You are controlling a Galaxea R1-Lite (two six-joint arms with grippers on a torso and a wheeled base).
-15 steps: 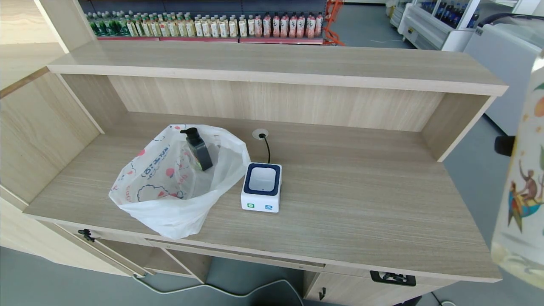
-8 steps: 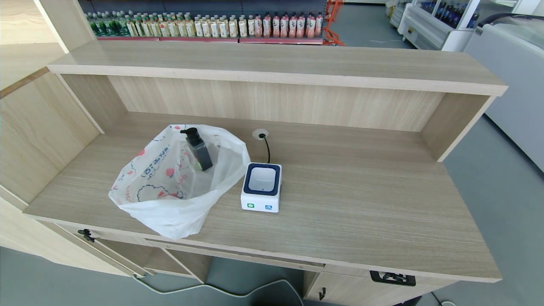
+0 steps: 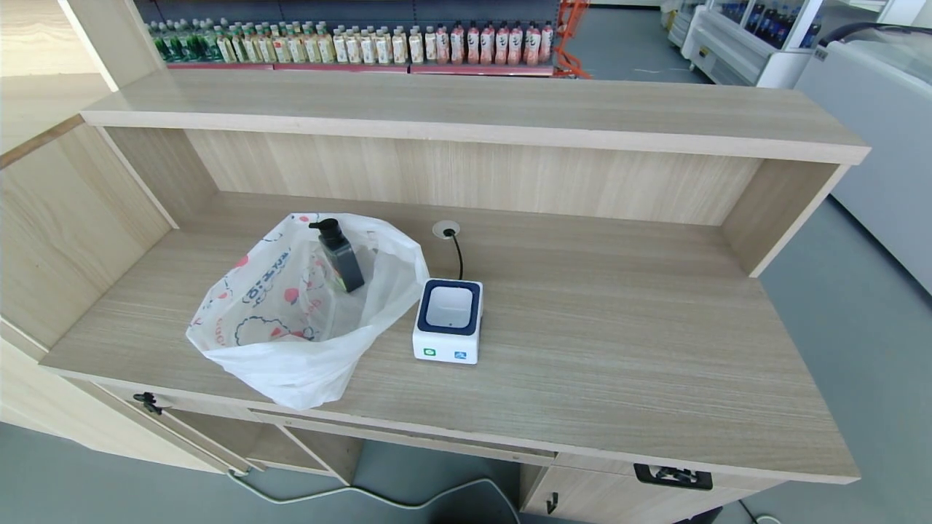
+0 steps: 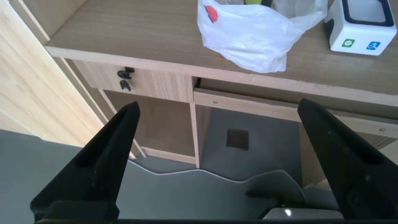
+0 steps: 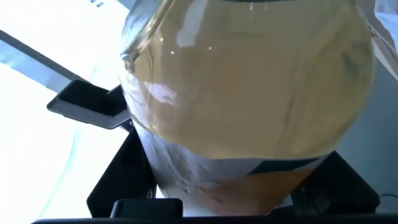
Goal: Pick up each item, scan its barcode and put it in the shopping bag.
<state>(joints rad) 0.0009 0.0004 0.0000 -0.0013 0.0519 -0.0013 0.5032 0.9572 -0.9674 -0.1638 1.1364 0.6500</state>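
A white printed shopping bag (image 3: 291, 327) lies open on the left half of the wooden counter (image 3: 619, 364), and a black pump bottle (image 3: 339, 256) stands inside it. Just right of the bag sits the white scanner (image 3: 448, 320) with a dark blue top. In the left wrist view my left gripper (image 4: 217, 106) is open and empty, low in front of the counter, with the shopping bag (image 4: 249, 34) and scanner (image 4: 360, 25) above it. My right gripper (image 5: 230, 183) is shut on a drink bottle (image 5: 249, 81) of yellowish liquid with a printed label.
A raised shelf (image 3: 466, 109) and side panels wall in the counter at the back and both ends. A black cable (image 3: 457, 255) runs from the scanner to a grommet. Drawers (image 4: 249, 102) sit under the counter. Freezers (image 3: 874, 94) stand to the right.
The drink bottle that showed at the right edge of the head view a second ago has gone out of that view. Bag, pump bottle and scanner have not moved.
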